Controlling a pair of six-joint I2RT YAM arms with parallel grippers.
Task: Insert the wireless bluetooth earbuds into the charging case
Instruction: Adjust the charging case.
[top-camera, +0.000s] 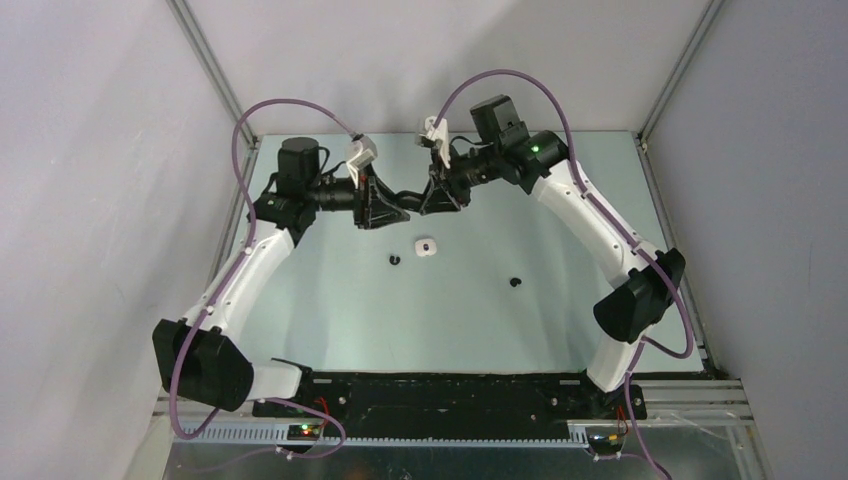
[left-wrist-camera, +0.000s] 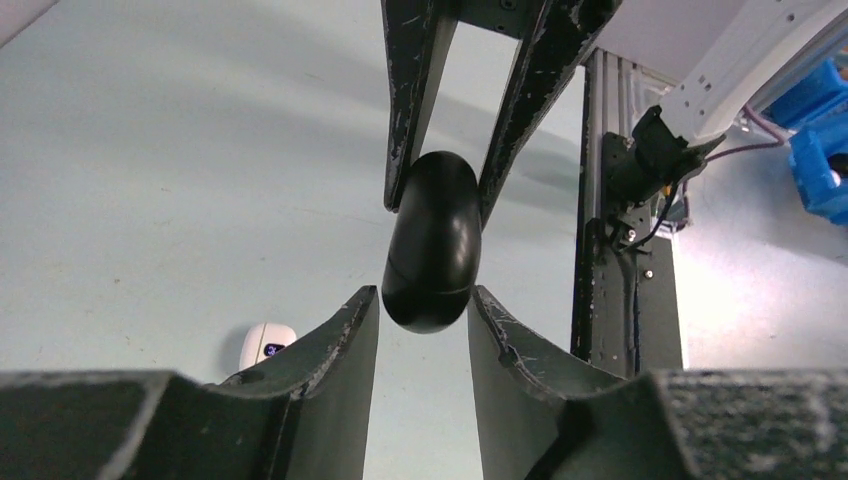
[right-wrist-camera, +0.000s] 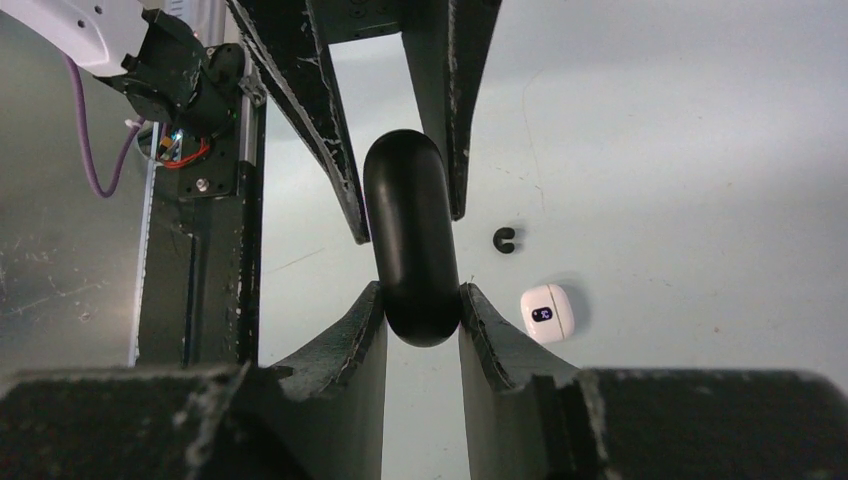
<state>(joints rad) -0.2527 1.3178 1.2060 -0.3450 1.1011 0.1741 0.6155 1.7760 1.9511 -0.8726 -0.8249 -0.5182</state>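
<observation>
A black pebble-like charging case (left-wrist-camera: 432, 240) hangs shut above the far middle of the table, gripped from one end. My right gripper (right-wrist-camera: 422, 295) is shut on one end of the black case (right-wrist-camera: 408, 230). My left gripper (left-wrist-camera: 425, 300) is at the opposite end, its jaws still part open. In the top view the left gripper (top-camera: 405, 214) and the right gripper (top-camera: 428, 205) meet tip to tip. Two black earbuds (top-camera: 394, 260) (top-camera: 515, 283) lie loose on the table. A white charging case (top-camera: 425, 247) lies shut just in front of the grippers.
The white case (right-wrist-camera: 546, 313) shows a small dark display, with one black earbud (right-wrist-camera: 507, 239) beside it. Aluminium rails (left-wrist-camera: 600, 200) edge the table, and grey walls stand at the back and both sides. Both arm bases sit at the near edge.
</observation>
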